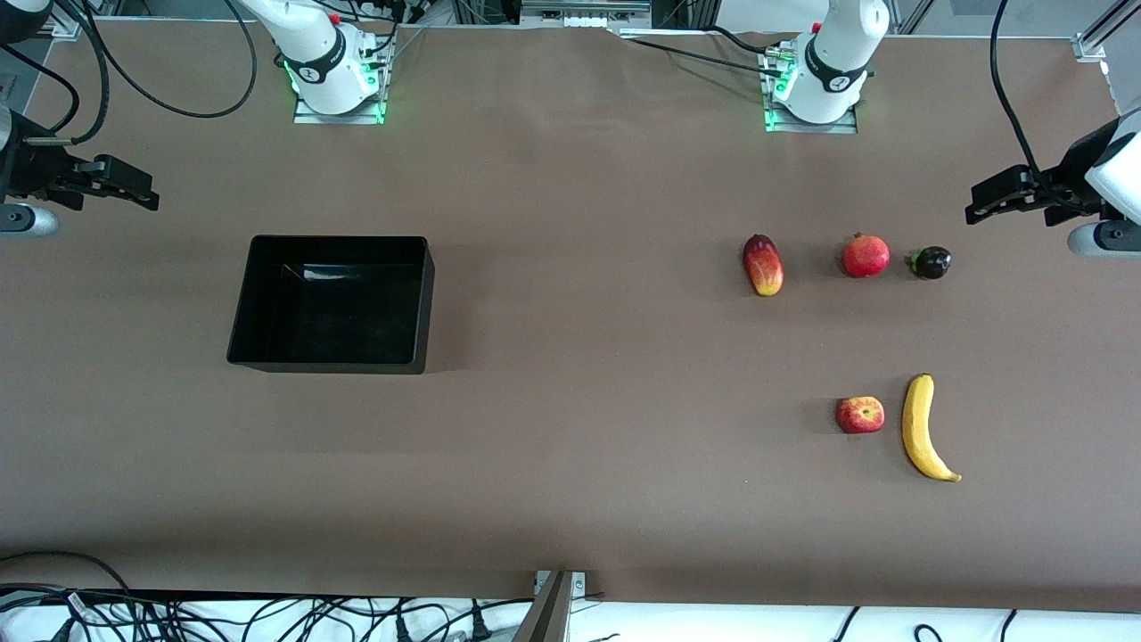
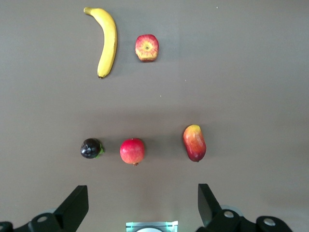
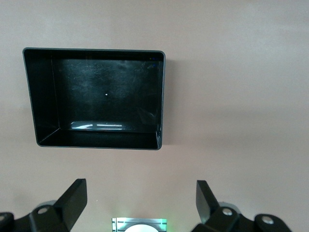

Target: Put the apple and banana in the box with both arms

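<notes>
A brown counter (image 1: pixel 570 464) seen from above, with two robot arms waiting at its ends. The left pincer (image 1: pixel 980 203) hangs open and empty over the left arm's end of the counter. The right pincer (image 1: pixel 143 192) hangs open and empty over the right arm's end.

The banana (image 1: pixel 923 428) and the apple (image 1: pixel 860 415) lie side by side, just apart, at the left arm's end, nearer the front camera than a row of three other fruits (image 1: pixel 847 259). The banana's long axis runs toward and away from the front camera. The left pincer is much the closer to both.

The empty black box (image 1: pixel 267 357) sits well apart, toward the right arm's end.
</notes>
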You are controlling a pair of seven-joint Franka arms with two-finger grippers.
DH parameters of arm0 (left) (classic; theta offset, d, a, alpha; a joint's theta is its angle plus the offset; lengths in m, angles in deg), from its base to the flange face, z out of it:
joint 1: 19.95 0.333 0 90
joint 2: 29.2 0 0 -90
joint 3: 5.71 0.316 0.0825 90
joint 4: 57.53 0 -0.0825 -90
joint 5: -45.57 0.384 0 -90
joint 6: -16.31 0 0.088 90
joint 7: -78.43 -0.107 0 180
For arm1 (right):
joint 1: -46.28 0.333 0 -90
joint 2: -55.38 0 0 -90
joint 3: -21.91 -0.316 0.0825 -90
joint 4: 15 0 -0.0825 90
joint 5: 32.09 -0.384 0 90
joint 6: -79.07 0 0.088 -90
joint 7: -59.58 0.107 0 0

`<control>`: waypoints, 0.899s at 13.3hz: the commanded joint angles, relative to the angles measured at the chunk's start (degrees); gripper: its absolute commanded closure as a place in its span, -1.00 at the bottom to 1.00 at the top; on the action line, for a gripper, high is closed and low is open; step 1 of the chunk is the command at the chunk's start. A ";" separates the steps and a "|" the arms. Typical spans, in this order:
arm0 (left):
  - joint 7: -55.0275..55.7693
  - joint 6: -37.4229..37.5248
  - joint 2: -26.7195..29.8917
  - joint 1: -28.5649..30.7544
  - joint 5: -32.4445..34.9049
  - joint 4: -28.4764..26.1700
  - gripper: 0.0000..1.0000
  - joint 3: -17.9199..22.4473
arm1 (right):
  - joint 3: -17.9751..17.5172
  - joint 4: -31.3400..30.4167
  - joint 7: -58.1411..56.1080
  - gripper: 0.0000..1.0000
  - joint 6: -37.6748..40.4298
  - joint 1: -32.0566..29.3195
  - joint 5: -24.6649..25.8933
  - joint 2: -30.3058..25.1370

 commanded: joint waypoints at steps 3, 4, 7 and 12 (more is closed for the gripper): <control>-0.01 -5.34 -9.37 0.33 -0.50 5.93 -1.00 0.48 | -0.13 0.69 0.10 -1.00 1.27 0.11 -0.23 1.20; -0.37 -7.89 -10.95 0.33 1.16 6.02 -1.00 0.40 | -0.13 0.69 0.02 -1.00 1.27 0.11 -0.40 1.20; -0.19 -14.48 -15.78 0.33 2.32 5.94 -1.00 0.57 | -0.13 0.69 0.01 -1.00 1.27 0.11 -0.40 1.81; -0.46 -18.46 -18.17 0.68 3.90 5.76 -1.00 0.57 | -0.04 -1.85 0.45 -1.00 -0.30 0.02 -0.23 4.71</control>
